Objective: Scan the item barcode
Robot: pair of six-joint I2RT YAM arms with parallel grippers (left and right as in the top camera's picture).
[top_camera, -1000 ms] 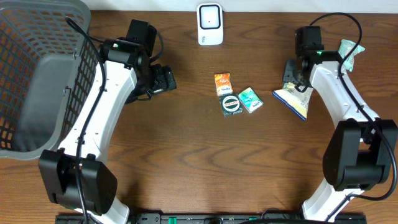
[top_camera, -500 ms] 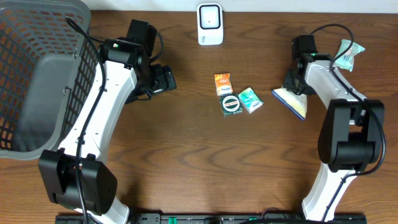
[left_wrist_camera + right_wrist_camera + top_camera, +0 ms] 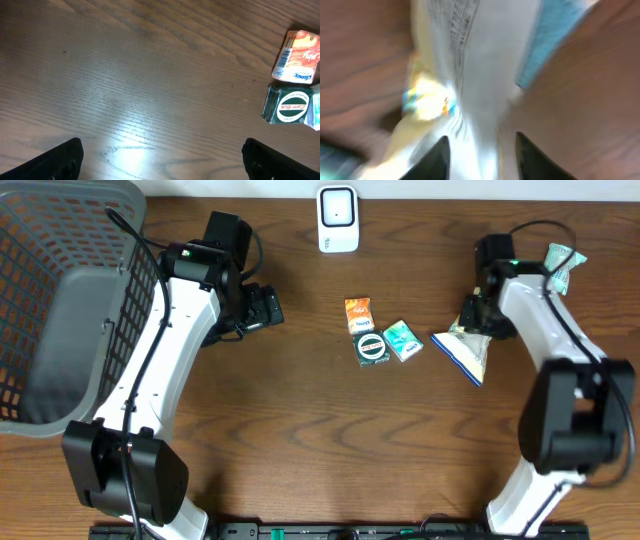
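A white bag with a blue edge [image 3: 463,348] lies tilted at the right of the table. My right gripper [image 3: 479,318] is part open over its top end. In the blurred right wrist view the bag [image 3: 470,75] fills the gap between my gripper's [image 3: 481,147] dark fingers. The white barcode scanner [image 3: 338,218] stands at the table's far edge, in the middle. My left gripper [image 3: 266,308] hovers open over bare wood, left of the small items. In the left wrist view nothing lies between that gripper's [image 3: 162,157] fingers.
An orange packet [image 3: 358,313], a square green Zam-Buk box [image 3: 372,348] and a teal packet [image 3: 403,340] lie mid-table. The left wrist view also shows the orange packet [image 3: 297,56] and the box [image 3: 291,104]. A green packet [image 3: 560,265] lies far right, a grey basket [image 3: 60,300] far left.
My right gripper has partly closed over the white and blue bag. The bag has turned and shifted slightly toward the table's middle. The left arm has not moved.
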